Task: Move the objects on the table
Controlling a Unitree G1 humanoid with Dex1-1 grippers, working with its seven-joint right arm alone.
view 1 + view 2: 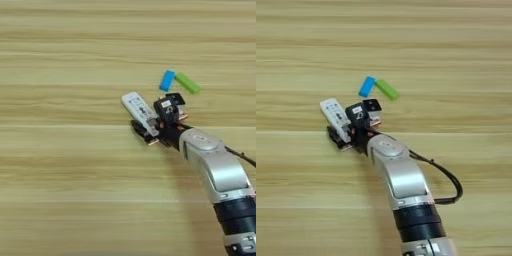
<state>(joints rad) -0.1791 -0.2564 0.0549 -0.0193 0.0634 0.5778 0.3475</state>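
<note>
A slim white remote control [136, 105] lies at a slant on the tan wooden table [60, 165]. Its near end sits between the two black fingers of my right gripper [154, 122], which is opening. Part of the gripper is a small white square piece with a black top [175, 98]. Beside it a red-edged flat white piece [182, 116] peeks out, also part of the gripper. Further back, a blue bar [167, 80] and a green bar [187, 83] meet at their far ends in a shallow V.
My silver forearm [398, 175] comes up from the bottom edge, and a black cable [448, 182] loops out on its right side. All the items cluster around the gripper in the middle of the table.
</note>
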